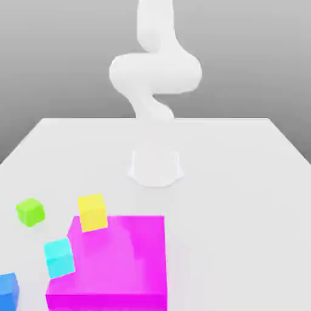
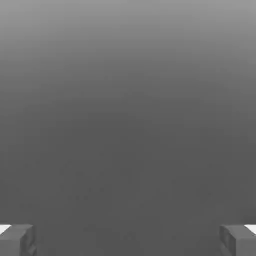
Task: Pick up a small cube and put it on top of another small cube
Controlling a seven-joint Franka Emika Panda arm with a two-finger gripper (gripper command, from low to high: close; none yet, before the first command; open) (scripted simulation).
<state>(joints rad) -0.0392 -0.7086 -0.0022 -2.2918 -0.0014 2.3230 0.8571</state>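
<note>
Exterior view: small blue cube (image 1: 8, 293) cut off at the frame edge

It lies between eight and nine o'clock from the magenta block (image 1: 121, 261), itself cropped at six. The cyan cube (image 1: 59, 258), at nine, and the yellow cube (image 1: 92, 212), at eleven, each hide part of the block's outline; contact is unclear. At ten sits the green cube (image 1: 30, 212). The pale arm (image 1: 155, 73), beyond the block toward twelve, is cropped above. In the hand view, the gripper (image 2: 128, 242) stands wide open, empty, its fingers partly cropped.
</note>
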